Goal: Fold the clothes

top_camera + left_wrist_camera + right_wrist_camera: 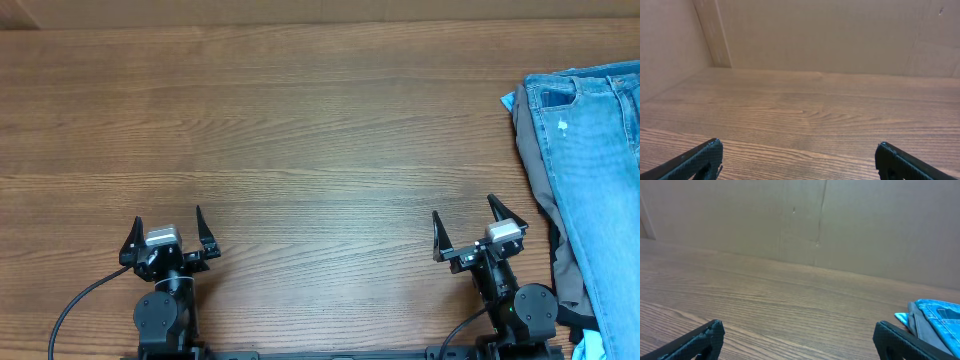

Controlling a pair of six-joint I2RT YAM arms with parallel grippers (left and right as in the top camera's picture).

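Observation:
Light-blue faded denim jeans (pixel 598 170) lie at the table's right edge, on top of grey trousers (pixel 537 170). A bright-blue garment (pixel 508 100) peeks out at the pile's far left corner. The pile's corner also shows in the right wrist view: jeans (pixel 942 315), grey trousers (pixel 921 325). My left gripper (pixel 166 232) is open and empty near the front left. My right gripper (pixel 479 225) is open and empty at the front, just left of the pile. In the wrist views the left gripper (pixel 799 156) and right gripper (pixel 799 334) hover over bare wood.
The wooden table (pixel 300 130) stretches left of the pile. A cardboard wall (pixel 830 35) stands along the far edge and the left side. A black cable (pixel 75 305) runs from the left gripper.

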